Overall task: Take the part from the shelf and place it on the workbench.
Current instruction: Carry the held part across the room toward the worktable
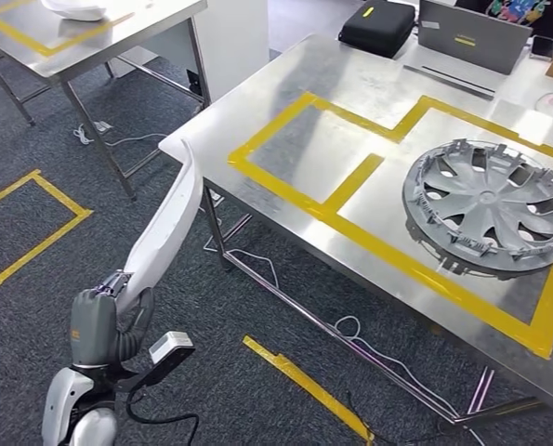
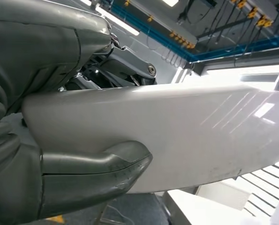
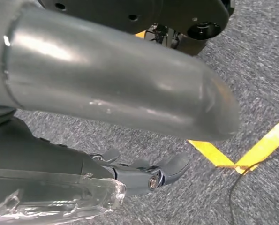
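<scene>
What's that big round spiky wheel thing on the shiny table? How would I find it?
Look at the big steel workbench marked with yellow tape. In the taped box on its right lies a grey hubcap, flat, rim clips up. It is the one round thing there; the laptop and black case sit at the far edge.

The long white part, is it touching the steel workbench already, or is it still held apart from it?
Cannot tell. In the head view the left hand holds the long white part, whose tip overlaps the steel workbench corner, but no contact or gap shows plainly.
</scene>
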Robot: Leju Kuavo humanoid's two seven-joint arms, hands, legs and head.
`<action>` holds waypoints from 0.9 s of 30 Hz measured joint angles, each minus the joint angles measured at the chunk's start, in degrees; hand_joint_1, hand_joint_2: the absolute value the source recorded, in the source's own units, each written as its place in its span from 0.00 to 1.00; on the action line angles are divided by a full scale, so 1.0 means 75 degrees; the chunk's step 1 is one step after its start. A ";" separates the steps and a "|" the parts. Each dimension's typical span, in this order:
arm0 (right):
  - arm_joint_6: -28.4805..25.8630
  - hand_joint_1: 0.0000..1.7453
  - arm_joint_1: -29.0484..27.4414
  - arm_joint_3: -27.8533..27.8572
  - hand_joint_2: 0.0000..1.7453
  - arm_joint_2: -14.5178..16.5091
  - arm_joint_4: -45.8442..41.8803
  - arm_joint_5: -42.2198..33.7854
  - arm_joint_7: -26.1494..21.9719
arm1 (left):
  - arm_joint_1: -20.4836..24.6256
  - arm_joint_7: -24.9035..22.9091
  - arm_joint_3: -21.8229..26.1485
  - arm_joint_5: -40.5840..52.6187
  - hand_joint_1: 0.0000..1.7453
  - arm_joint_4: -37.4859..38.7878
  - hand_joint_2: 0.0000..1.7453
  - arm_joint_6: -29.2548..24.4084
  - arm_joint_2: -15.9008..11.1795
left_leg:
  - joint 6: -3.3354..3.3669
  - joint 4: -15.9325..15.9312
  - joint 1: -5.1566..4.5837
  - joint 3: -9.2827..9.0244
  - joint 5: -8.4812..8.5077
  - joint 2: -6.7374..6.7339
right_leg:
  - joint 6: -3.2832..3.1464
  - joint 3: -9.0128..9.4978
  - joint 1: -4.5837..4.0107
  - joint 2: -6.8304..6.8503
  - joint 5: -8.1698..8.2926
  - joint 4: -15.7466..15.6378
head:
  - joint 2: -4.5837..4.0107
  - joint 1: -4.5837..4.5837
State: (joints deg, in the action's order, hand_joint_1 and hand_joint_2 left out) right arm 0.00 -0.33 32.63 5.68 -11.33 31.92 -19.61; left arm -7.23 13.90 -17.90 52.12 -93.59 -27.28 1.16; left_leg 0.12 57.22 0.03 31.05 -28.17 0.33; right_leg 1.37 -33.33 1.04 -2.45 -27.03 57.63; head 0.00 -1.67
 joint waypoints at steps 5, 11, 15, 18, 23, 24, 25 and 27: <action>0.0029 0.00 -0.0003 -0.0004 0.00 0.0000 0.0001 0.0059 0.0009 | 0.0002 -0.0003 0.0050 -0.0002 1.00 0.0017 1.00 -0.0046 0.0076 | 0.0208 -0.0116 0.0013 -0.0038 0.0057 -0.0072 | 0.0146 -0.0458 0.0011 0.0210 -0.0483 0.0840 | 0.0000 -0.0045; 0.0031 0.00 -0.0025 -0.0012 0.00 0.0003 0.0001 0.0098 0.0044 | -0.0013 -0.0003 0.0101 0.0003 1.00 0.0106 1.00 -0.0065 0.0128 | 0.0273 -0.0106 -0.0090 -0.0131 -0.0031 -0.0131 | 0.0078 -0.0715 -0.0011 0.0286 -0.0340 0.1315 | 0.0000 -0.0055; 0.0028 0.00 0.0003 -0.0014 0.00 0.0005 0.0001 0.0116 0.0058 | -0.0007 -0.0004 0.0141 0.0006 1.00 0.0119 1.00 -0.0079 0.0160 | 0.0161 -0.0075 -0.0141 -0.0178 -0.0126 -0.0147 | -0.0029 -0.0001 -0.0089 0.0364 -0.0068 0.0048 | 0.0000 -0.0038; 0.0028 0.00 -0.0023 -0.0014 0.00 0.0018 0.0002 0.0125 0.0068 | -0.0001 -0.0007 0.0149 0.0015 1.00 0.0126 1.00 -0.0091 0.0168 | 0.0057 -0.0016 -0.0119 -0.0171 -0.0217 -0.0142 | -0.0092 0.0050 -0.0068 0.0327 -0.0073 -0.0020 | 0.0000 -0.0018; 0.0029 0.00 -0.0018 -0.0012 0.00 0.0034 0.0002 0.0141 0.0093 | 0.0002 -0.0015 0.0187 0.0049 1.00 0.0152 1.00 -0.0120 0.0169 | -0.0114 0.1973 -0.0032 0.0878 -0.1043 -0.0096 | -0.0204 0.0182 -0.0040 0.0290 -0.0152 -0.0070 | 0.0000 0.0026; 0.0031 0.00 -0.0020 -0.0012 0.00 0.0034 0.0003 0.0143 0.0098 | -0.0005 -0.0017 0.0190 0.0060 1.00 0.0168 1.00 -0.0122 0.0169 | -0.0131 0.2212 -0.0010 0.1057 -0.1012 -0.0097 | -0.0203 0.0218 -0.0040 0.0275 -0.0183 -0.0070 | 0.0000 0.0028; 0.0033 0.00 -0.0024 -0.0012 0.00 0.0034 0.0003 0.0144 0.0103 | -0.0009 -0.0019 0.0192 0.0067 1.00 0.0180 1.00 -0.0123 0.0169 | -0.0142 0.2147 0.0016 0.1089 -0.0819 -0.0097 | -0.0193 0.0264 -0.0038 0.0257 -0.0217 -0.0070 | 0.0000 0.0027; 0.0037 0.00 -0.0032 -0.0012 0.00 0.0035 0.0004 0.0147 0.0106 | -0.0011 -0.0023 0.0196 0.0068 1.00 0.0192 1.00 -0.0126 0.0169 | -0.0151 0.1277 0.0067 0.0776 -0.0154 -0.0094 | -0.0144 0.0379 -0.0027 0.0219 -0.0296 -0.0070 | 0.0000 0.0027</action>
State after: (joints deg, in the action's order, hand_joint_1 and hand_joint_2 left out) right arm 0.28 -0.56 32.54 5.95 -11.30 33.03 -18.82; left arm -7.32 13.73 -16.43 52.63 -92.15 -28.22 2.43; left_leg -1.01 66.80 0.54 36.87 -29.33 -0.38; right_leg 0.29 -30.48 0.83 -0.81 -29.25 57.11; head 0.00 -1.47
